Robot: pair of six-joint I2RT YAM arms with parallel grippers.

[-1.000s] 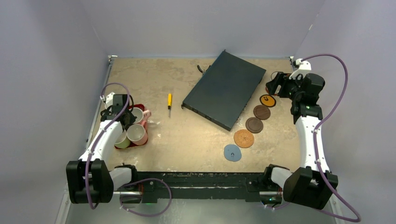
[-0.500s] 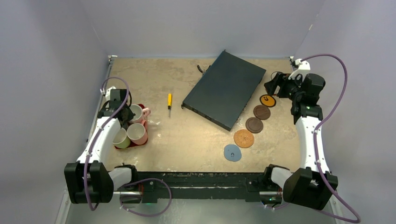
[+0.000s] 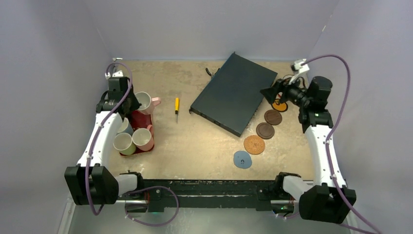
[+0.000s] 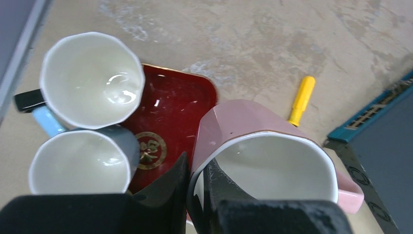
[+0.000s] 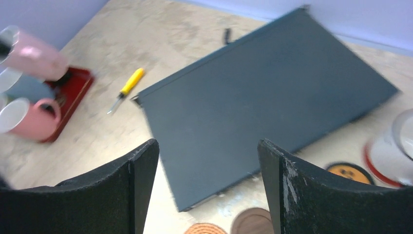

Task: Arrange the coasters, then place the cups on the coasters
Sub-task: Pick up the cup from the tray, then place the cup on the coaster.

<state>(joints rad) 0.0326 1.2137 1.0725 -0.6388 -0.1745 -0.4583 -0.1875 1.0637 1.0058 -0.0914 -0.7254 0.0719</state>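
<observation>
1. Left tool [image 4: 195, 183]: narrow, clamped on the wall of the pink cup [image 4: 263, 156], with one finger inside the rim and one outside. In the top view the cup sits centre left, tilted, at the upper end of the dark red tray [image 3: 138, 118].
2. On the tray, below the left tool in the top view: blue-grey cup [image 3: 125, 126], green cup [image 3: 122, 144], second pink cup [image 3: 143, 139].
3. Right tool [image 3: 268, 93]: jaws wide, nothing between them, over the right edge of the dark flat box [image 3: 234, 92].
4. Coasters run from the right tool toward lower centre:
   - orange coaster [image 3: 280, 105], partly covered by the tool
   - upper dark brown coaster [image 3: 273, 117]
   - lower dark brown coaster [image 3: 265, 130]
   - cork coaster [image 3: 254, 144]
   - blue-grey coaster [image 3: 242, 159]
5. Yellow screwdriver [image 3: 177, 105] lies on the counter [image 3: 195, 146] between the cups and the box.
6. A round white-and-red object [image 5: 395, 148] is cut off at the right edge of the right wrist view; unidentified.
</observation>
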